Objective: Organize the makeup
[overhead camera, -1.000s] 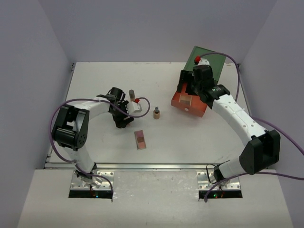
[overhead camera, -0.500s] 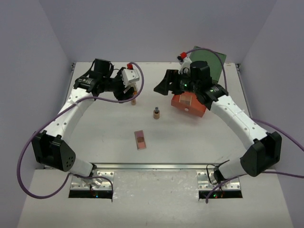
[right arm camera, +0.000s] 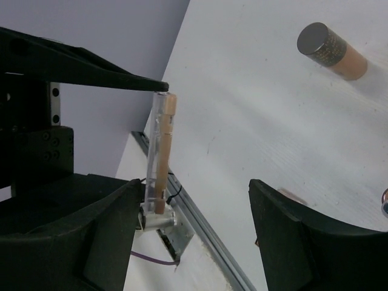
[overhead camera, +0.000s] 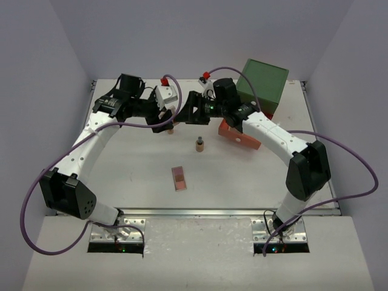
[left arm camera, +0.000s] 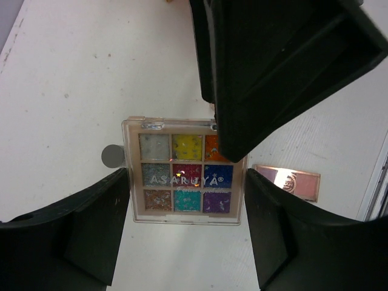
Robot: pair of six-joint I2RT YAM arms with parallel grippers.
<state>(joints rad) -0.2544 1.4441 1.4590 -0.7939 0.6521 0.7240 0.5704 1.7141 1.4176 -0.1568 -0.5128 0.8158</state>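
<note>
Handover step over the far middle of the white desk [overhead camera: 121,176]: the left claw [overhead camera: 163,116] pinches a clear-cased multicolour eyeshadow palette [left arm camera: 182,200] upright, and the spread right claw [right arm camera: 194,206] likely must close squarely on it before release.

Multicolour palette [left arm camera: 182,154]: upper corner pan was covered by a right gripper [right arm camera: 194,188] finger [left arm camera: 273,66].
Pink palette [left arm camera: 291,183]: one end was hidden behind a left gripper [left arm camera: 186,182] finger [left arm camera: 303,242].
Tube [left arm camera: 111,156]: only a grey round top showed, beside the other finger.
Edge object [right arm camera: 384,210]: was cut off, unidentifiable.
</note>
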